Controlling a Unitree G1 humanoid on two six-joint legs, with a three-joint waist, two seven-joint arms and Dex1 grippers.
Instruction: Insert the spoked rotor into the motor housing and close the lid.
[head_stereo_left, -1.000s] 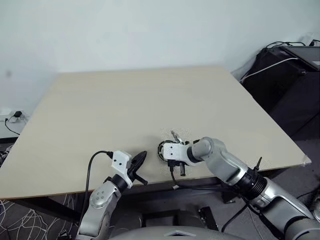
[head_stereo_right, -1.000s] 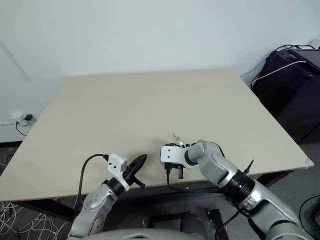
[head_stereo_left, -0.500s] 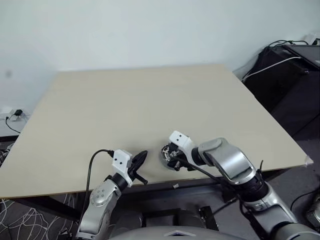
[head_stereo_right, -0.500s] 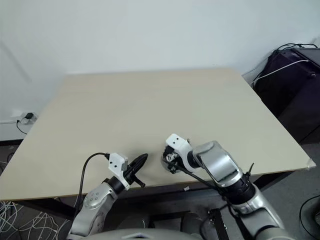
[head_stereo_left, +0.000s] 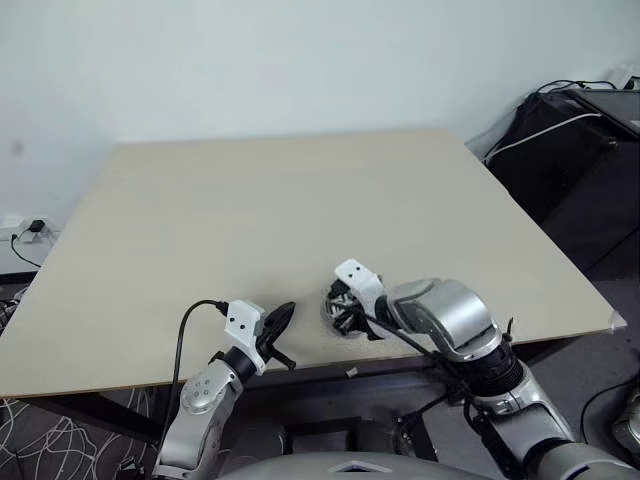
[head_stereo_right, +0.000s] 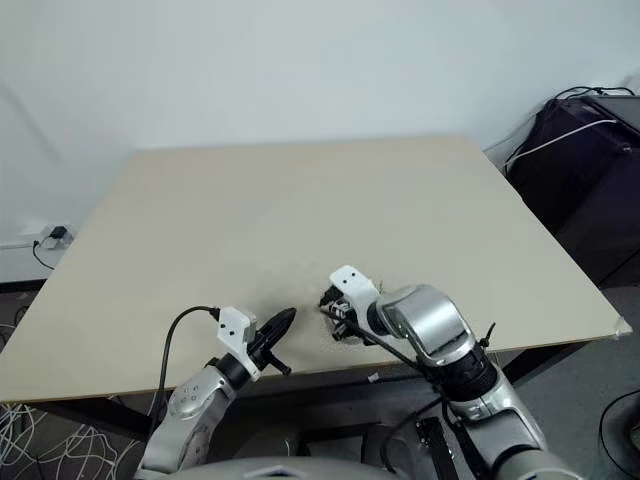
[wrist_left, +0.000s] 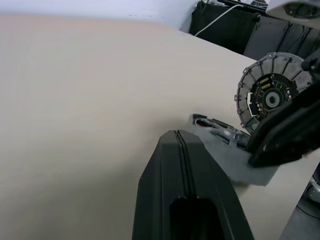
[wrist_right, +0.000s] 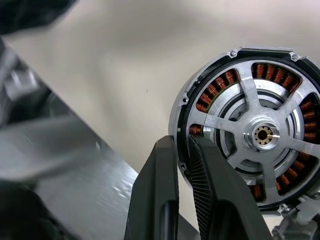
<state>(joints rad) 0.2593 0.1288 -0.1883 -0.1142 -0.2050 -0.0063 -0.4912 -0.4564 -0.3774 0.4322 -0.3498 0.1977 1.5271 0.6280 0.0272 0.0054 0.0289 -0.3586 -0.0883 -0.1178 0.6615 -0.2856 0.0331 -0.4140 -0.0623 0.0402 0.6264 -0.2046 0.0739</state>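
Pale walls close the room behind a light wooden table (head_stereo_left: 300, 200), its broad top bare apart from a small cluster at the near edge. Off the table's right side stands dark equipment (head_stereo_left: 575, 150) draped with a white cable (head_stereo_left: 535, 130); at the far left a wall socket (head_stereo_left: 30, 232) with a plug sits low by the floor.

Near the front edge, the right gripper (wrist_right: 182, 155) points down at the tabletop and pinches the rim of the motor housing (wrist_right: 252, 135), one black finger on the outside of the silver rim and the other just inside it. Seen from the right wrist, the spoked rotor (wrist_right: 260, 132) sits within the housing, its silver spokes crossing the orange-copper windings around a central hub. From the left wrist, the housing (wrist_left: 270, 97) stands tilted up on edge, showing a dark back face with a small circuit in the middle, and a flat grey piece (wrist_left: 235, 155) lies on the table just beneath it.

To the left, the left gripper (head_stereo_left: 277, 318) hovers at the table's edge, near the housing but apart from it, its two fingers pressed together and holding nothing
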